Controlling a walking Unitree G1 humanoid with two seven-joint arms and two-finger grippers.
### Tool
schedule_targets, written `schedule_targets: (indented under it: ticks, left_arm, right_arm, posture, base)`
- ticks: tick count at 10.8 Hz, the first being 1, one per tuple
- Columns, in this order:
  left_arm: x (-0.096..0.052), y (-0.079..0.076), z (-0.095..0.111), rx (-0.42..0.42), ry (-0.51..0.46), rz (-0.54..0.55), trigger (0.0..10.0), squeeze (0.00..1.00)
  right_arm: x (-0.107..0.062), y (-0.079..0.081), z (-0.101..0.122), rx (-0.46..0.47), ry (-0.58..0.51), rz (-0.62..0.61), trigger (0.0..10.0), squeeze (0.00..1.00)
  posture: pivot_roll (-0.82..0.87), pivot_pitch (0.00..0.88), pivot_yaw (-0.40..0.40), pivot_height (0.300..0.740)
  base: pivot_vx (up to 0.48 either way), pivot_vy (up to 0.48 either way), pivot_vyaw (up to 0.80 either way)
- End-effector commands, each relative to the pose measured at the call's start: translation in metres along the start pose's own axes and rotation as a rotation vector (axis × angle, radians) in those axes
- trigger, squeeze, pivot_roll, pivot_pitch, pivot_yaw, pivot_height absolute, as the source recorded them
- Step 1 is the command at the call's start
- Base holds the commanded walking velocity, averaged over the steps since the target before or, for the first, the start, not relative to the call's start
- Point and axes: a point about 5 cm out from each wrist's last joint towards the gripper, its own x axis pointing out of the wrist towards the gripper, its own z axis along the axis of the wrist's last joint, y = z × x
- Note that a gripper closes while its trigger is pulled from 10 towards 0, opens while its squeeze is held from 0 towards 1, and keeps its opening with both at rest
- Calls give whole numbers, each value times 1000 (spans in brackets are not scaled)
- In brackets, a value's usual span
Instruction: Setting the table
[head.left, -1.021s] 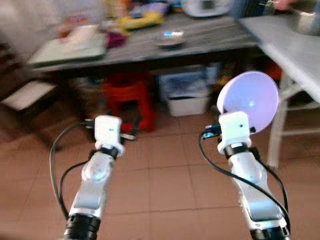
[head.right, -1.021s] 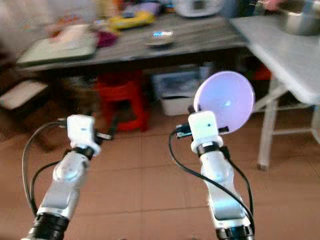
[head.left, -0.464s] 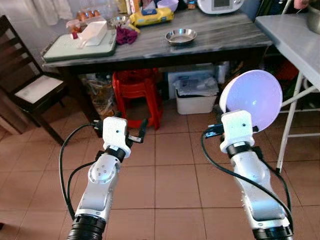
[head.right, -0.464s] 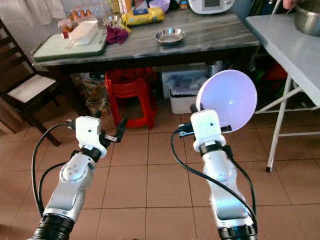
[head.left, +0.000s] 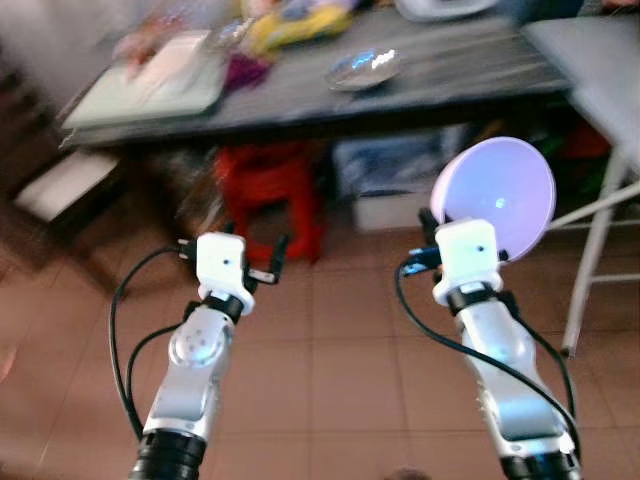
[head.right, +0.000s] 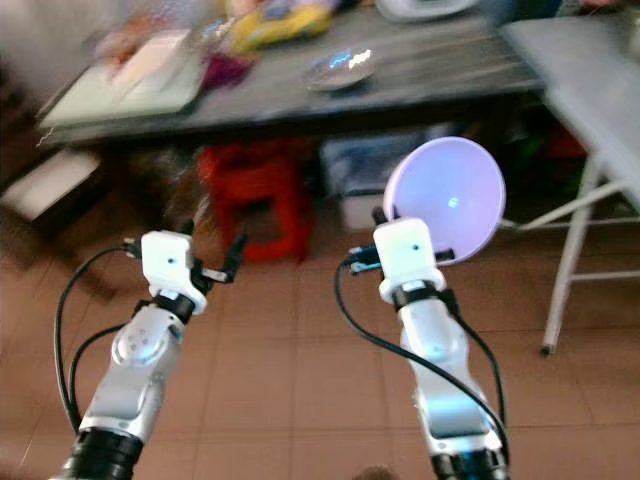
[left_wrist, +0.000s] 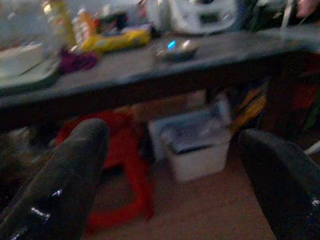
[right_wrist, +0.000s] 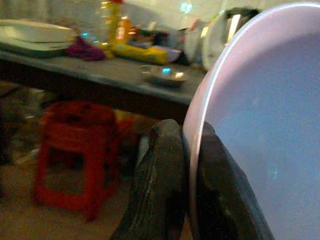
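Note:
My right gripper (right_wrist: 187, 136) is shut on the rim of a lavender bowl (head.left: 497, 192), which it holds upright at chest height over the floor. One black finger (right_wrist: 160, 185) lies on the bowl's back and the other on its face. My left gripper (left_wrist: 170, 150) is open and holds nothing, level with the right one and to its left. Ahead stands a dark table with a grey top (head.left: 460, 70); on it are a small metal dish (head.left: 362, 68) and a green tray (head.left: 150, 92). The eye views are blurred.
Under the table stand a red stool (head.left: 268, 190) and a white bin (head.left: 395, 195). A white folding table (head.left: 600, 80) is at the right, with its leg (head.left: 590, 270) near my right arm. A dark chair (head.left: 55, 190) is at the left. Tiled floor lies between me and the table.
The whole picture has shifted and blurred, so the camera has moved. Both arms keep their pose, the bowl is still held and the left gripper is still open.

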Motion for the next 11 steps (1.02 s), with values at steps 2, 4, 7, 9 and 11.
schedule_targets:
  ticks: [2,4,7,9,11]
  left_arm:
    - [-1,3,1,15,1,-9,10000,0]
    - [-1,2,1,14,1,-13,10000,0]
    - [-1,2,1,14,0,-16,10000,0]
    - [-1,1,1,12,-3,-17,10000,0]
    - [1,0,6,6,-17,-18,10000,0]
  right_arm:
    - [2,1,5,14,-17,-7,10000,0]
    - [1,2,5,12,-19,-5,10000,0]
    - [1,3,5,8,-23,0,10000,0]
    - [2,3,6,11,-27,5,10000,0]
    - [3,3,7,10,-32,4,10000,0]
  posture:
    - [-172,102,111,740]
    - [-172,100,112,740]
    - [-171,98,110,740]
    - [-166,93,109,740]
    - [-165,93,109,740]
  base:
    - [480,0,0]
    - [480,0,0]
    - [480,0,0]
    - [480,0,0]
    - [480,0,0]
